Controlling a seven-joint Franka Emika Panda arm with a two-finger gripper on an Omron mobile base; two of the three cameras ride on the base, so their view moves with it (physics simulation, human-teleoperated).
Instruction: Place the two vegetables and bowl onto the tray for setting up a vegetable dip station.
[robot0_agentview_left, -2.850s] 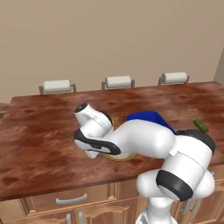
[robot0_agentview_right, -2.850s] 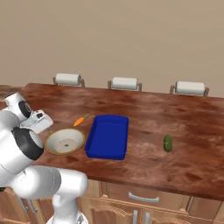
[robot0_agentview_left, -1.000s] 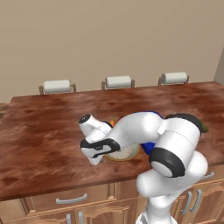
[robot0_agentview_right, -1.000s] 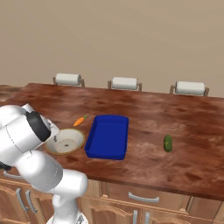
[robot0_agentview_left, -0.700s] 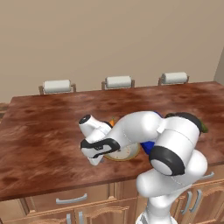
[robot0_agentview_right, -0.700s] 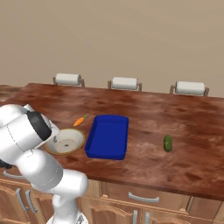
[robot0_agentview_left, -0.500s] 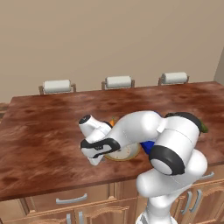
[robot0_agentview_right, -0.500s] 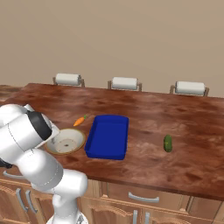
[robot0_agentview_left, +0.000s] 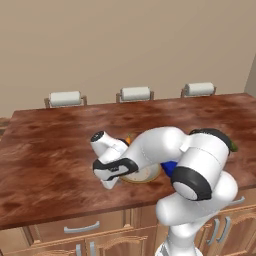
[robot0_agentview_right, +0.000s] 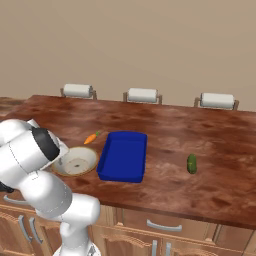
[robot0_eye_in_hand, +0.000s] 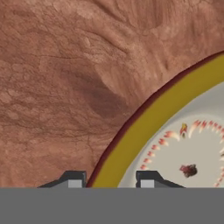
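Here I see my gripper (robot0_eye_in_hand: 107, 178) with its two tips straddling the bowl's (robot0_agentview_right: 76, 161) gold rim, one outside and one inside, pinched on it. The bowl sits on the wooden counter (robot0_agentview_right: 210, 140) just left of the blue tray (robot0_agentview_right: 123, 155). The carrot (robot0_agentview_right: 90, 138) lies beside the bowl; the cucumber (robot0_agentview_right: 191, 163) lies well right of the tray.

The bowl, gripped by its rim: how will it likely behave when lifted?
The bowl looks wide and shallow, so held at one edge it may tilt or swing. Its rim is thin and smooth, so it might slip between the fingertips. It looks rigid.
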